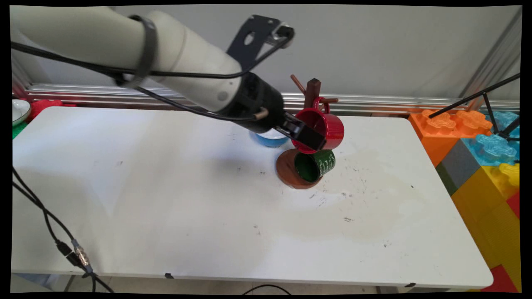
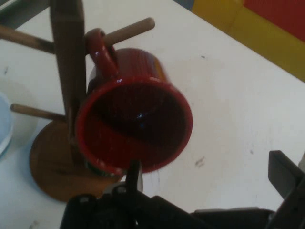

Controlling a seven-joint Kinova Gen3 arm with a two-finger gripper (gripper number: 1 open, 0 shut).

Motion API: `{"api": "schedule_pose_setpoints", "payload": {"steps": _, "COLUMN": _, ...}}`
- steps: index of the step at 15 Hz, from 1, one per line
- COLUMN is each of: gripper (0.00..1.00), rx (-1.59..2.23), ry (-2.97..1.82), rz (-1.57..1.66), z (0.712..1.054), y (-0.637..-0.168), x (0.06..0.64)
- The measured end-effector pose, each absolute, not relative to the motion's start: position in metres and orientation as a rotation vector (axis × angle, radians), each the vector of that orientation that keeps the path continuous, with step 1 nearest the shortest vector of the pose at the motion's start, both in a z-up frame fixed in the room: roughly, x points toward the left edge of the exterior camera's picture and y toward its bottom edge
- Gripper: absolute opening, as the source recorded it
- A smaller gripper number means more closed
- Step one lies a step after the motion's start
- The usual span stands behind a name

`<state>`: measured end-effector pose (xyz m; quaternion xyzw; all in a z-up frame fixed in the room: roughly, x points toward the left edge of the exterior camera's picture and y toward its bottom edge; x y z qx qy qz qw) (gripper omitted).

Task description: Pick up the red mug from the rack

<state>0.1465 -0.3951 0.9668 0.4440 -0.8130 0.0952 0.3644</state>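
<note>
Main view, gripper: you see the gripper point(image 1: 308, 139) at the red mug point(image 1: 322, 128), on its left and near rim. I cannot tell here if the jaws are clamped.
Main view, red mug: it hangs tilted with its handle over a peg of the wooden mug tree point(image 1: 311, 93), at the far middle of the table point(image 1: 166, 199).
Main view, green mug point(image 1: 316, 165): it sits just below the red one, above the tree's round base. A blue bowl point(image 1: 270, 138) stands just to the left, partly behind the gripper.
Main view, risk: if you pull sideways, I judge the handle can catch the peg and tip the tree.
Hand view, jaws: they stand apart. One finger point(image 2: 133, 174) touches the lower rim of the red mug point(image 2: 136, 126); the other point(image 2: 286, 174) is well apart at the right, so the mug is not clamped.
Hand view, handle: it loops over the peg point(image 2: 128, 29), beside the post.
Hand view, risk: you have the rim only at one finger. I think that a push from here can swing the mug off the peg onto the green mug or the table.
</note>
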Motion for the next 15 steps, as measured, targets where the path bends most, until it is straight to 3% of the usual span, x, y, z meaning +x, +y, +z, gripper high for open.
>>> {"api": "schedule_pose_setpoints", "payload": {"steps": 15, "gripper": 1.00, "rx": 1.163, "ry": -2.039, "rz": 0.264, "z": 0.925, "y": -0.424, "x": 0.100}}
